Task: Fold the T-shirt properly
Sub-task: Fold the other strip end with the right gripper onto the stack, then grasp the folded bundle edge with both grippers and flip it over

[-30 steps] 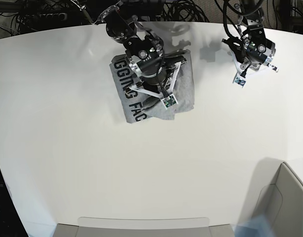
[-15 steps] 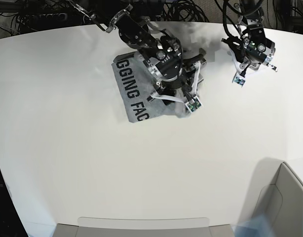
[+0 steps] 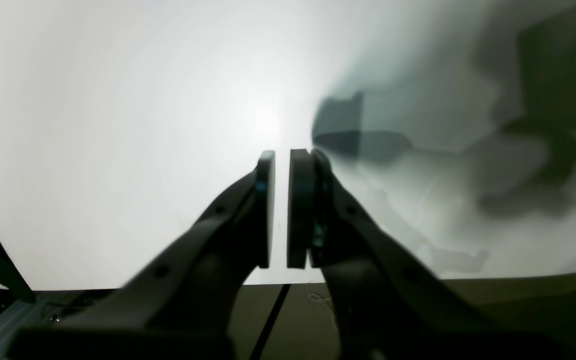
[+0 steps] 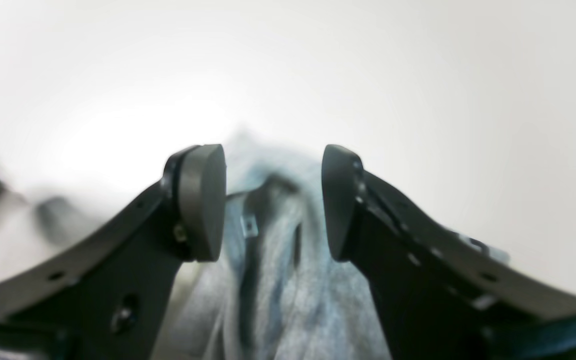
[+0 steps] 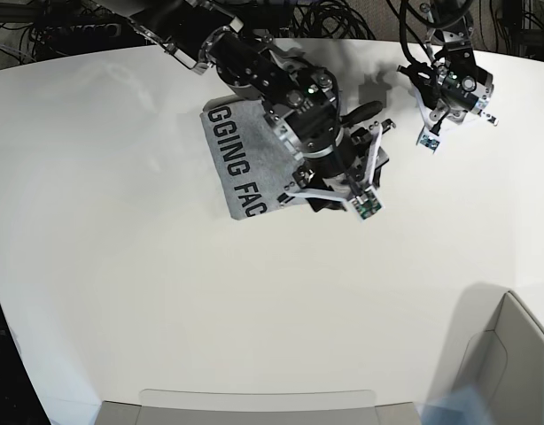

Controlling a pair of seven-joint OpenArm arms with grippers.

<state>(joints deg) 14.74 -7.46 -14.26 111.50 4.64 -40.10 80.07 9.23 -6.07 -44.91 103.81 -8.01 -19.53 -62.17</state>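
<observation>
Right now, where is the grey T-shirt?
In the base view, the T-shirt lies folded at the table's far middle, partly under the right gripper.

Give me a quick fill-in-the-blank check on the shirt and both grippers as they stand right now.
1. The T-shirt lies on the ____ table.
2. The right gripper stands ____, with grey cloth showing between its fingers.
3. The left gripper is nearly shut and holds ____.
4. The lettering on the shirt is ____ in colour.

Missing words: white; open; nothing; black
</observation>
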